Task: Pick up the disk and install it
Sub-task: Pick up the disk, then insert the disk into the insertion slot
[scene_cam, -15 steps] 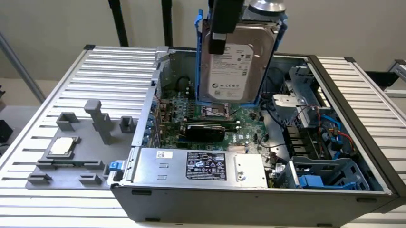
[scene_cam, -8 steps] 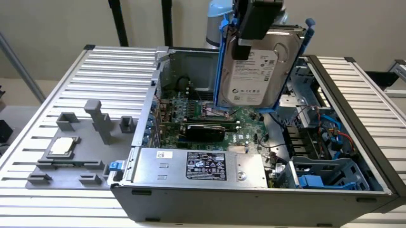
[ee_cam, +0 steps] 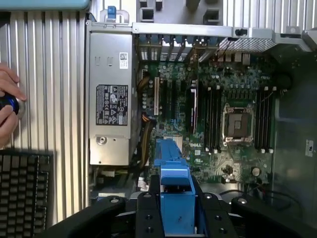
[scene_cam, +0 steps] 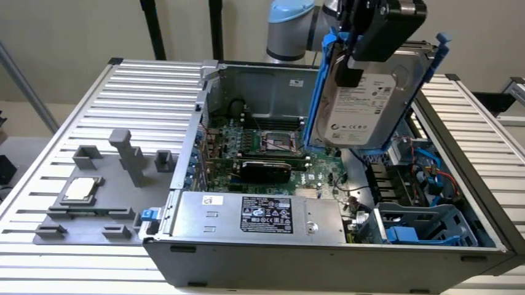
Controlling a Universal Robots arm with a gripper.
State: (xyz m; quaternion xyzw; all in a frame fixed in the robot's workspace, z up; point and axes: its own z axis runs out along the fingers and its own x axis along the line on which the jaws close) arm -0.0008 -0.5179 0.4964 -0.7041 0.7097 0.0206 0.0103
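The gripper (scene_cam: 350, 69): black, two-fingered, mounted on a robot arm with a pale blue joint (scene_cam: 289, 23); closed on the disk (scene_cam: 361, 104), one finger lying across the labelled face in the exterior view, and the fingers (ee_cam: 148, 210) flanking the blue carrier in the wrist view. The disk (ee_cam: 173, 168): silver-grey hard drive with a white printed label, framed by a bright blue plastic carrier; held in the air, steeply tilted with its label towards the exterior camera, above the open computer case (scene_cam: 246, 261), its lower edge over the motherboard (scene_cam: 271, 163) just to the exterior view's right of the CPU socket (scene_cam: 277, 142). Inside the case: the power supply (scene_cam: 262, 215), a silver box with a black label, along the near wall; a blue-grey drive cage (scene_cam: 426, 224) in the near corner at the exterior view's right, well apart from the disk. The slatted metal table (scene_cam: 147, 86) carries the case and, to the exterior view's left, a grey fixture plate (scene_cam: 90, 209) with a small square silver chip (scene_cam: 82, 187) lying on it. In the wrist view, beside the case: a person's hand (ee_cam: 7, 106) resting on a small blue object, and a black keyboard (ee_cam: 25, 193) near it.
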